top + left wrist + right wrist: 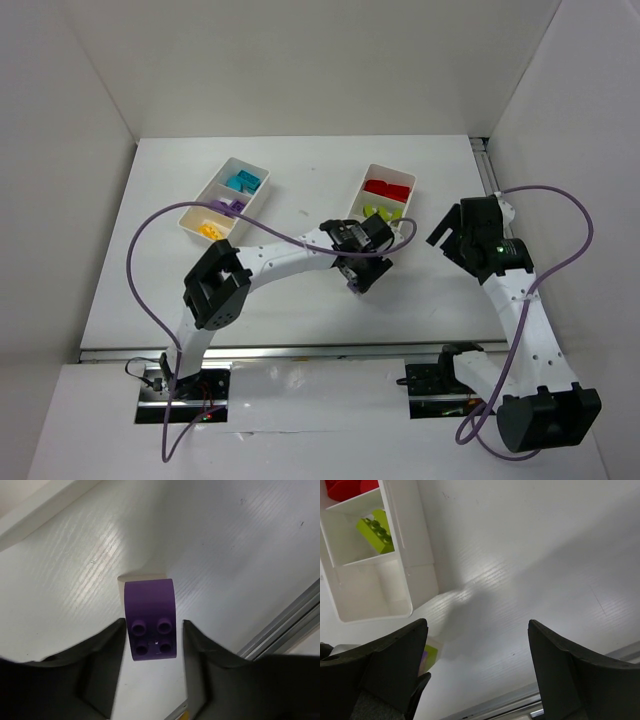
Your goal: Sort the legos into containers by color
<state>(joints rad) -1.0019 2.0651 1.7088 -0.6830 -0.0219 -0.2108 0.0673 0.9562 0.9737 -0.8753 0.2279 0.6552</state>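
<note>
Purple brick (149,597): sits on top of another piece, directly between the fingers of the left pincer (153,630); stud face turned up toward the wrist camera; four studs in a square at the end nearest the wrist, smooth curved surface at the far end; long axis runs straight out from the wrist, parallel to the inner finger faces.

Left pincer: jaws narrowed, one finger close along each long flank of the brick; the finger on the left of the wrist view looks in contact, a thin sliver shows at the other; whether the brick is actually pinched cannot be told.

Left arm (270,262): elbow raised above its base; forearm reaches across to the right; wrist turned down to the table, just on the near side of the right tray (405,190).

Right pincer (477,624): jaws spread wide, nothing between them, bare table beneath; the right tray lies ahead and to its left, holding a lime brick (376,530) in one compartment and red bricks (345,487) in the next beyond.

Right arm (520,300): rises from its base, wrist angled downward.
</note>
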